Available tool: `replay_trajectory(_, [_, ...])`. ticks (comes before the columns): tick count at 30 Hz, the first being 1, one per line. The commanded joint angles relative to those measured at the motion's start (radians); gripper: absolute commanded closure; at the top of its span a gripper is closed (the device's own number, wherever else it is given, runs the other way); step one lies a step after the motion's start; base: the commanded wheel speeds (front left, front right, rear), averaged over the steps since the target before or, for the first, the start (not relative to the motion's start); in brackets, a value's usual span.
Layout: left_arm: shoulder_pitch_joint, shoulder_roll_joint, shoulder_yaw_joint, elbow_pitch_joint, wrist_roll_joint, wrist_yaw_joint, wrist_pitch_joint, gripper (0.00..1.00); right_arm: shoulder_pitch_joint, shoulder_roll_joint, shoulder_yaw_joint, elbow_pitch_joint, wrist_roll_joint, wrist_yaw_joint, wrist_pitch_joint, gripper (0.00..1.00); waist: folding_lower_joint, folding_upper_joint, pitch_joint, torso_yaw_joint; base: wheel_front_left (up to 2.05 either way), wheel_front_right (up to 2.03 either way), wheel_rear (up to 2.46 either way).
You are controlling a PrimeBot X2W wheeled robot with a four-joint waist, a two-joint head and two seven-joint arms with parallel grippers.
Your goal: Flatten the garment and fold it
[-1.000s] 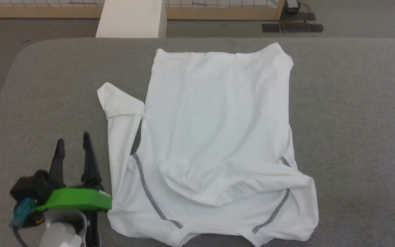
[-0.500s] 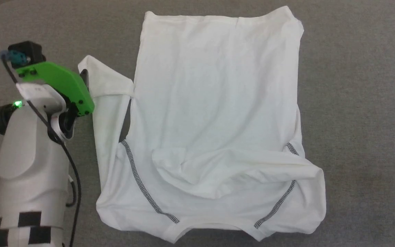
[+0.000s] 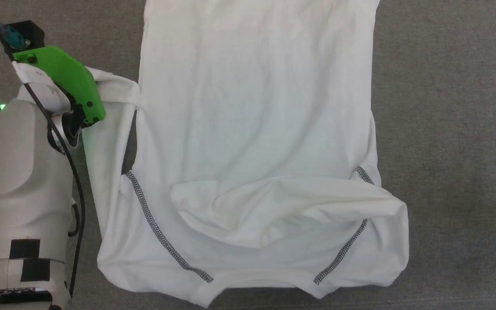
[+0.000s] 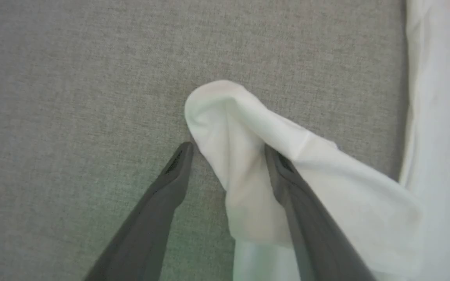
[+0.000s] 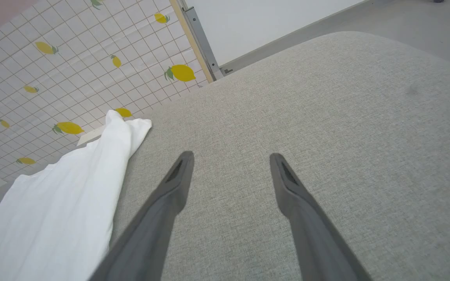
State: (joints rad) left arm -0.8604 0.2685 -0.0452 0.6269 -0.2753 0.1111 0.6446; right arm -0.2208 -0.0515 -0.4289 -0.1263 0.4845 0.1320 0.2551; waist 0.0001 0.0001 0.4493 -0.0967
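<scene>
garment (image 3: 256,129) cut off at top — left gripper (image 4: 229,150) astride its half-hidden sleeve (image 4: 225,113).

The white garment (image 3: 252,107) is spread nearly flat on the grey surface (image 3: 446,129), zigzag seams showing; one sleeve is laid across its body, the other doubled back alongside
</scene>
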Motion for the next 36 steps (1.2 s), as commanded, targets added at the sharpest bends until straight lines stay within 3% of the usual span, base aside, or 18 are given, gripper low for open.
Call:
replay_trajectory(1, [0.014,-0.013,-0.002,0.025,-0.008,0.003,0.004,1.00,-0.017,0.001,0.002,0.001,0.004,-0.001,-0.004,0.00,-0.0001,-0.0001,0.009,-0.001,0.00,0.00,0.00])
replay_trajectory(7, [0.047,-0.044,0.081,0.013,-0.090,0.016,-0.134,1.00,-0.019,0.001,0.013,0.019,0.000,-0.001,-0.004,0.00,-0.0001,-0.0001,-0.029,0.024,0.00,0.00,0.00])
replay_trajectory(12, [0.114,-0.048,0.176,-0.051,-0.170,-0.001,-0.273,1.00,-0.001,0.001,0.013,0.040,-0.005,-0.001,-0.007,0.00,-0.0001,-0.0001,-0.094,0.057,0.00,0.00,0.00])
replay_trajectory(20, [0.310,-0.113,0.204,-0.310,-0.235,-0.063,-0.385,1.00,0.051,0.001,0.004,0.079,0.006,-0.001,-0.011,0.00,-0.0001,-0.0001,-0.210,0.122,0.00,0.00,0.00])
replay_trajectory(26, [0.440,-0.177,0.067,-0.552,-0.221,-0.098,-0.327,1.00,0.078,0.001,0.012,0.098,0.012,-0.001,-0.013,0.00,-0.0001,-0.0001,-0.272,0.139,0.00,0.00,0.00])
replay_trajectory(29, [0.482,-0.198,-0.047,-0.633,-0.211,-0.112,-0.277,1.00,0.087,0.001,0.017,0.107,0.015,-0.001,-0.013,0.00,-0.0001,-0.0001,-0.290,0.136,0.00,0.00,0.00])
replay_trajectory(36, [0.506,-0.215,-0.299,-0.630,-0.224,-0.151,-0.188,1.00,0.089,0.001,0.036,0.123,0.025,-0.001,-0.017,0.00,-0.0001,-0.0001,-0.290,0.094,0.00,0.00,0.00])
